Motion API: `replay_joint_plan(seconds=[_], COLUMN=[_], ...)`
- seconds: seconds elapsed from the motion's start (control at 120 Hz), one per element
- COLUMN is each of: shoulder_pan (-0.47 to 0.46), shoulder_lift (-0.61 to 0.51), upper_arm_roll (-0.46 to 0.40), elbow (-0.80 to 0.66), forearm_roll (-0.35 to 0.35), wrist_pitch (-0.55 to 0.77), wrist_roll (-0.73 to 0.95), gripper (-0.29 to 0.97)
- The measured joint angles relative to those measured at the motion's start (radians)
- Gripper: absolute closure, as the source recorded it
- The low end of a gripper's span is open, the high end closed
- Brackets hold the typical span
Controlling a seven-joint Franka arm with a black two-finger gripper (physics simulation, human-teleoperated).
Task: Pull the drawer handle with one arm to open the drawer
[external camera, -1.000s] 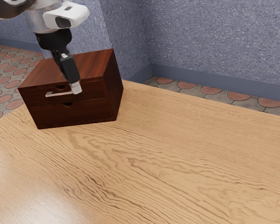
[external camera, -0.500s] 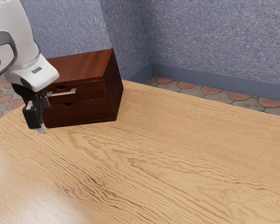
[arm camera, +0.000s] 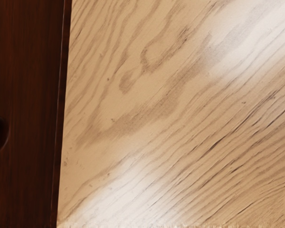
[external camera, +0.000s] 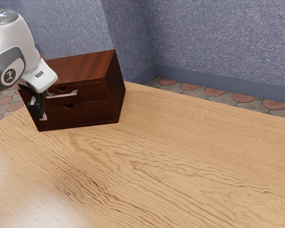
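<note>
Drawer handle [external camera: 64, 94] juts just beside the tool [external camera: 38, 111].

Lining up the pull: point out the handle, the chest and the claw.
handle [external camera: 62, 94], exterior view, middle of the silver bar.
chest [external camera: 85, 64], exterior view, its top face.
claw [external camera: 39, 114], exterior view, its black lower end.

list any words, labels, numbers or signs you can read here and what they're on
There are no readable words or numbers in either view.
White emblem on the arm's grey joint cap: too small to read.
Small marks on the arm's top cap: too small to read.
Drawer box, handle, table, wall: no writing on them.
</note>
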Motion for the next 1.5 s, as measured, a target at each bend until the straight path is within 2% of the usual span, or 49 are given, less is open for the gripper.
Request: replay_joint_plan(seconds=[0.158,0.275,0.45,0.575,0.825,0.925,0.992,1.083,1.367,1.5], shoulder_pan=[0.003,0.001,-0.003,-0.034,-0.099,-0.073,-0.022,0.023,-0.001,0.002], shoulder_lift=[0.002,0.027,0.126,0.145,0.197,0.214,0.233,0.255,0.282,0.312], upper_arm_roll=[0.077,0.086,0.091,0.116,0.195,0.229,0.246,0.251,0.245,0.235], elbow=[-0.030,-0.045,-0.041,-0.028,0.004,0.013,0.030,0.044,0.059,0.097], forearm_roll=[0.016,0.034,0.039,0.041,0.038,0.024,0.013,0.005,-0.012,-0.029], wrist_pitch=[0.079,0.165,0.289,0.344,0.396,0.404,0.408,0.420,0.461,0.487], wrist_roll=[0.000,0.000,-0.006,-0.018,-0.044,-0.055,-0.061,-0.067,-0.082,-0.087], gripper=[0.00,0.00,0.00,0.00,0.00,0.00,0.00,0.00,0.00,0.06])
